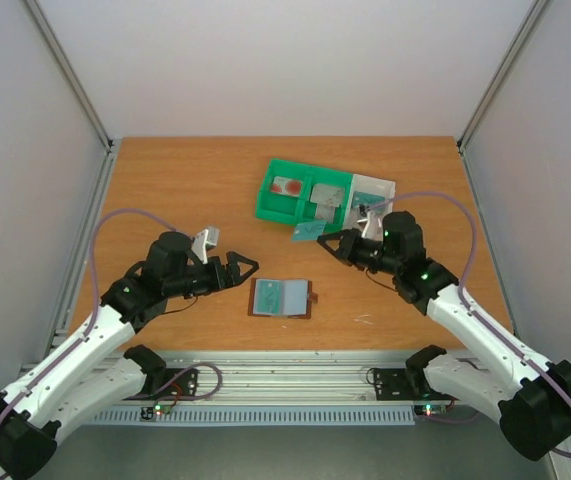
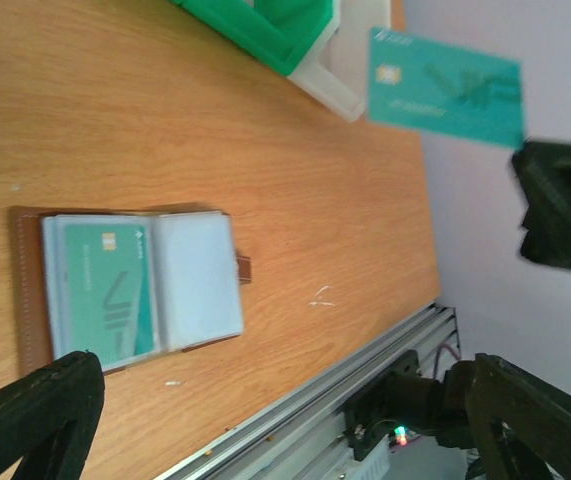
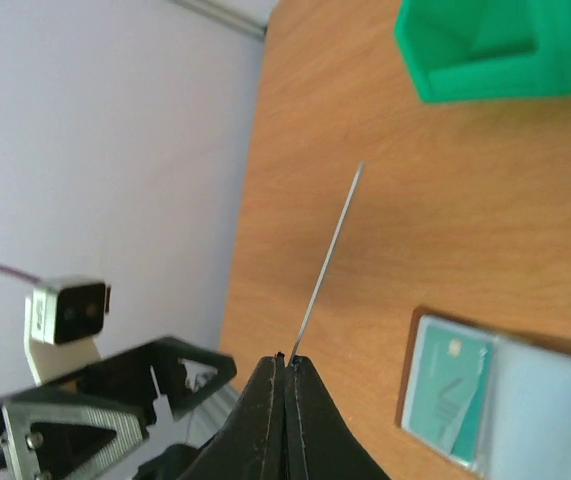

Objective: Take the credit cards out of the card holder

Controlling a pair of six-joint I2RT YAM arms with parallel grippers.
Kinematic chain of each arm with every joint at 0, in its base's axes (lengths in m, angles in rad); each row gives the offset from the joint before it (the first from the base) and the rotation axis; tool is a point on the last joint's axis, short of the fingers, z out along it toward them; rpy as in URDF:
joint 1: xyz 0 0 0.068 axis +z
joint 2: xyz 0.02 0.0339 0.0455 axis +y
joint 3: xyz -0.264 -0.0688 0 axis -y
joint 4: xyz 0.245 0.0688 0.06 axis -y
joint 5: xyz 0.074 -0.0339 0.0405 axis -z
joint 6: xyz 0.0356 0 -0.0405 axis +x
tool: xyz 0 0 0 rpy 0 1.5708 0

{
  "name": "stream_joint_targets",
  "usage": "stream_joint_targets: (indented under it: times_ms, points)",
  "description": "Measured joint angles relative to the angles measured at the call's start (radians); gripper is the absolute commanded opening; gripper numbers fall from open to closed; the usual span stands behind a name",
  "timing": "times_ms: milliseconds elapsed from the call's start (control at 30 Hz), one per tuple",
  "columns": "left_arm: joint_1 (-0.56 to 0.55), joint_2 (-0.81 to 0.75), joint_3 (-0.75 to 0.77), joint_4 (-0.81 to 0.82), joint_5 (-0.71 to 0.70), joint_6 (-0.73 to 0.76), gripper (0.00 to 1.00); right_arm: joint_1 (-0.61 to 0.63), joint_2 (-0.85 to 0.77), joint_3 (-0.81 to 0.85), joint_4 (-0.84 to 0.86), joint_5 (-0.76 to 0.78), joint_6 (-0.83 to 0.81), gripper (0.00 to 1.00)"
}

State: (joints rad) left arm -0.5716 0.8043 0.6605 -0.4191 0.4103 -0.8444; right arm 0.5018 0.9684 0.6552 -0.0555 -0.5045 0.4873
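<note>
Card holder (image 1: 281,297) is laid open flat on the table (image 1: 180,185), near the front edge and roughly centred between the two arms. The pale inner pockets face up, a brown border shows around them, and the small tab (image 1: 312,297) sits on the edge toward the right arm. A teal card (image 2: 100,290) is seated in the pocket on the left-arm side. The other pocket (image 2: 197,275) reads plain blue-grey. A second teal card (image 1: 310,231) is pinched by the right gripper (image 1: 333,243), jaws closed flat on one edge. In the right wrist view it is seen edge-on as a thin line rising from the fingertips (image 3: 300,400). That card is held off the table, apart from the holder, behind it and to its right, just in front of the green-and-white tray (image 1: 265,205). Left gripper (image 1: 247,270) is parked just left of the holder, not touching it, jaws spread wide with nothing gripped. Its fingers (image 2: 35,415) fill the bottom corners of the left wrist view. Tray contents can be told apart: a card with red circles and greyish cards in the green part, a teal card in the white part.
</note>
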Motion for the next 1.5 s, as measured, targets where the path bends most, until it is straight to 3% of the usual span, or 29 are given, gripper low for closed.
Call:
stream_joint_targets:
  times_ms: [367,733,1100,1500]
  points:
    - [0.000,0.021,0.021,-0.073,-0.026,0.069,0.99,-0.243,0.103,0.259,-0.207,-0.007,-0.165,0.01]
    - [0.001,0.121,0.077,-0.078,-0.026,0.124,0.99,-0.455,0.294,0.367,-0.323,-0.052,-0.311,0.01]
    - [0.001,0.203,0.074,-0.021,-0.022,0.116,0.99,-0.575,0.491,0.439,-0.370,-0.058,-0.456,0.01]
    - [0.001,0.277,0.078,0.004,-0.005,0.114,0.99,-0.591,0.721,0.559,-0.352,-0.092,-0.533,0.01]
